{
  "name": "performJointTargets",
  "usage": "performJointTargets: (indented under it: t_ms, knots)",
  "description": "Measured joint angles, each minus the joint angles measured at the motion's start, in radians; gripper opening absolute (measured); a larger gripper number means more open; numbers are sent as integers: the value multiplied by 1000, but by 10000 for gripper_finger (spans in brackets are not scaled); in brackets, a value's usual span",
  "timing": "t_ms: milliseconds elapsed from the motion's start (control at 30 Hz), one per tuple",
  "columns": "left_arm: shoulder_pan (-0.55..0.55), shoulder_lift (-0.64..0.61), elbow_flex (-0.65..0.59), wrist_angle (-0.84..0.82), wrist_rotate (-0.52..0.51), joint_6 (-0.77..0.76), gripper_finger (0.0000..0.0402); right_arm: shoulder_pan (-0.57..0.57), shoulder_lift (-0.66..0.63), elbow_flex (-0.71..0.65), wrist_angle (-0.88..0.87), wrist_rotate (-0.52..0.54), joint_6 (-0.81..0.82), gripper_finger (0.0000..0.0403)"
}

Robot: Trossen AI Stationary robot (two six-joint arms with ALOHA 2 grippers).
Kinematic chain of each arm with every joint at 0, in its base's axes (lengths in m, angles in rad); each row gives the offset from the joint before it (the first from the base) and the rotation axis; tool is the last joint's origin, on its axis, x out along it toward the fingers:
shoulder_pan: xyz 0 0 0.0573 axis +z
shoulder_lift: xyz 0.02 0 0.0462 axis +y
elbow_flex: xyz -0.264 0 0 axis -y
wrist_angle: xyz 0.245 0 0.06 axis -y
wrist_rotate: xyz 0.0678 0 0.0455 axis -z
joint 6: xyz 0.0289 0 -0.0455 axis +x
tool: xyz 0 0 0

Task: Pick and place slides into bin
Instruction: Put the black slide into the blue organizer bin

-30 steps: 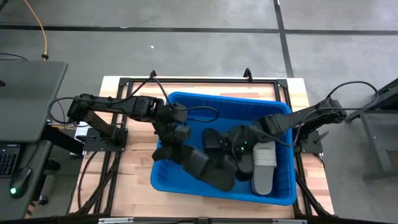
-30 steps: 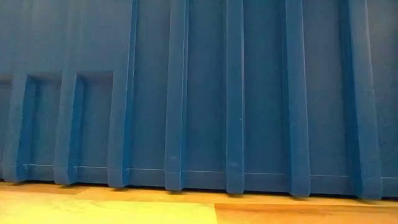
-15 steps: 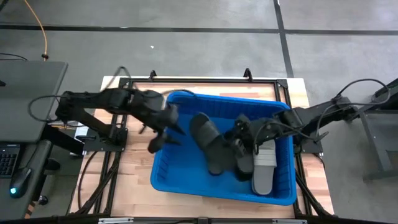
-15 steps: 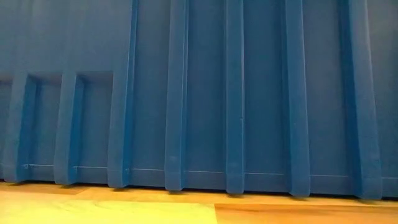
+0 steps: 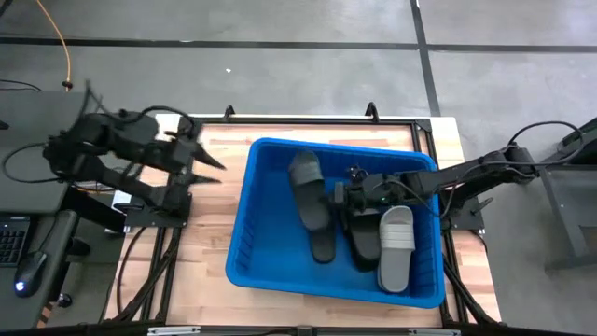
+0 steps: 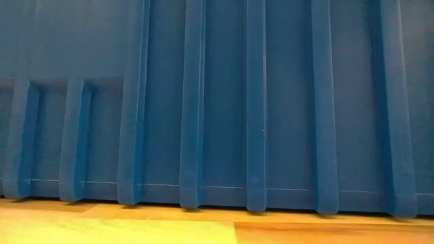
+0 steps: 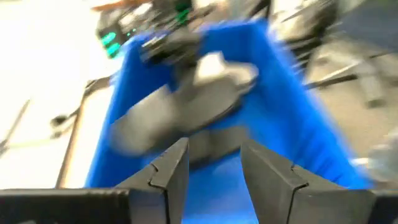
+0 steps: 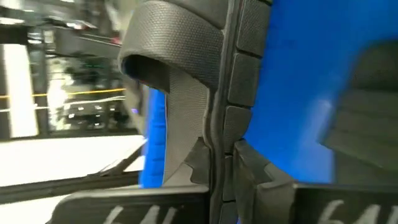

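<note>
The blue bin [image 5: 241, 245] stands on the wooden table, and its ribbed wall [image 6: 217, 102] fills the low view. Three slides are side by side in the bin: a dark grey one [image 5: 312, 201], a black one [image 5: 362, 238] and a light grey one [image 5: 396, 245]. My right gripper [image 5: 338, 194] is shut on the dark grey slide inside the bin. In the right wrist view a dark slide's strap [image 8: 177, 43] stands right ahead of the gripper [image 8: 221, 149]. My left gripper [image 5: 207, 161] is open and empty, above the table left of the bin. My right gripper's fingers grip the dark slide's sole, one on each side of its edge [image 8: 245, 62].
Bare wooden table [image 5: 205, 243] lies left of the bin. The arm bases and black frame rails [image 5: 149, 201] stand at both sides of the table. A desk with a keyboard [image 5: 14, 238] is off the table's left.
My left gripper has let go of a dark slide at the bin's left rim, then drawn back toward the table's left edge and up, rolling as it went. The slide is held up, tilted, in my right gripper. My right gripper, still shut, has moved left and a little toward the back inside the bin.
</note>
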Motion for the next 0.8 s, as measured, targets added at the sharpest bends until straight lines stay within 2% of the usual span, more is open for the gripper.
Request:
performJointTargets:
  t_ms: [100, 233, 333, 467, 633, 800]
  knots:
    - [1, -62, 0, -103, -135, -44, 131, -8, 0, -10, -77, -62, 76, 4]
    - [0, -128, 0, -111, -209, -94, 133, -8, 20, -10, -100, -122, 141, 2]
    - [0, -169, 0, -78, -211, -114, 133, 7, 43, -6, -108, -130, 206, 2]
    - [0, -203, 0, -40, -194, -129, 129, 23, 91, -7, -216, -182, 288, 2]
    - [0, -220, 0, -38, -179, -124, 129, 34, 157, -5, -161, -249, 288, 2]
    - [0, -216, 0, -39, -178, -85, 129, 47, 198, -4, -101, -222, 297, 2]
